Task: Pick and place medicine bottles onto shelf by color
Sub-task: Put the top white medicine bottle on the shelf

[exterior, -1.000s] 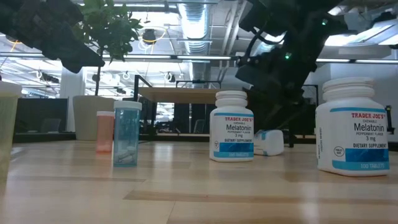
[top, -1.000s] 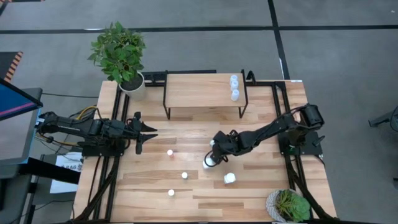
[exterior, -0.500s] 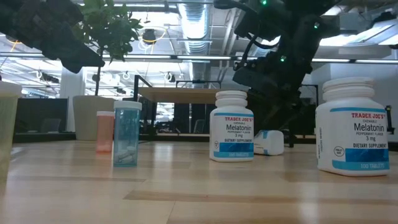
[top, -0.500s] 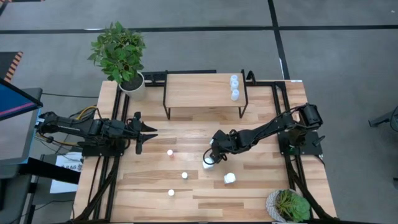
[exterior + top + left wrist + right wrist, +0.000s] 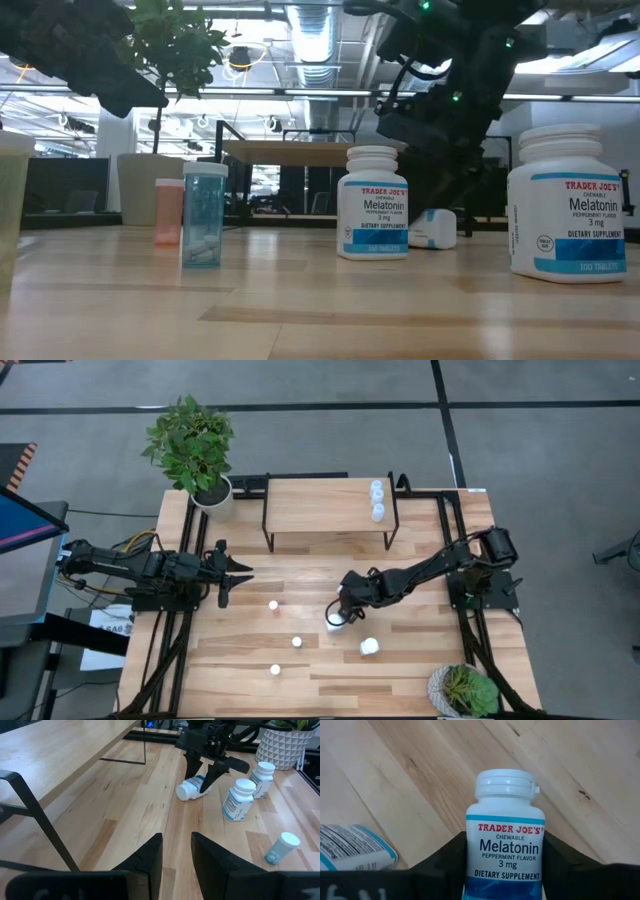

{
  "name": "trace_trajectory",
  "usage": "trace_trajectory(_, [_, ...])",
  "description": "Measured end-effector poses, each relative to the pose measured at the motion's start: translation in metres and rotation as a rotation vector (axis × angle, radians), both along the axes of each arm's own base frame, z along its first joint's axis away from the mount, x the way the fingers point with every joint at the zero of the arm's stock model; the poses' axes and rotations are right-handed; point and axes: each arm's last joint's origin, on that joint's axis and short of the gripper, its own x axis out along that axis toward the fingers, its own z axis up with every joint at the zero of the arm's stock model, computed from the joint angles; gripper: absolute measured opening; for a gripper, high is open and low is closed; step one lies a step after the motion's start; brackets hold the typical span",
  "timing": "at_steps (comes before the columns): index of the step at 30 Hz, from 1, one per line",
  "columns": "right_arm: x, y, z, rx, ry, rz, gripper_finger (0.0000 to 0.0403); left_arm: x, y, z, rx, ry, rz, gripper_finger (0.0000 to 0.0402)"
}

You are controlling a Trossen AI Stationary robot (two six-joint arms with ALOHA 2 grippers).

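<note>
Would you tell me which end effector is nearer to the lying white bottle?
Right. The right end effector straddles the lying white bottle; the left end effector waits well away near the table's left side.

The high view looks straight down on the whole surface and both arms. The low view sits at surface height, very near the bottles, facing level toward the shelf. Each wrist view looks forward past its own fingers; the right one is close on a lying white bottle, which the left wrist view sees from farther off.
</note>
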Motion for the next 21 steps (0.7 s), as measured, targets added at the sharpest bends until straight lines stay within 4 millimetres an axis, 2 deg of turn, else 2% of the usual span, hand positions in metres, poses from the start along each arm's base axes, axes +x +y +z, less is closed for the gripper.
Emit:
trace_trajectory(4, [0.006,0.004,0.009,-0.022,0.000,0.054,0.0195,0.000,0.000,0.000,0.000,0.000,0.000,0.0089])
trace_trajectory(9, [0.015,0.007,0.037,-0.092,-0.054,0.096,0.0202,0.000,0.000,0.000,0.000,0.000,0.000,0.0089])
trace_trajectory(16, [0.009,0.011,0.093,-0.148,-0.190,0.141,0.0194,0.000,0.000,0.000,0.004,0.001,-0.001,0.0089])
trace_trajectory(21, [-0.007,0.028,0.133,-0.258,-0.369,0.153,0.0197,0.000,0.000,0.000,0.009,0.001,-0.003,0.0089])
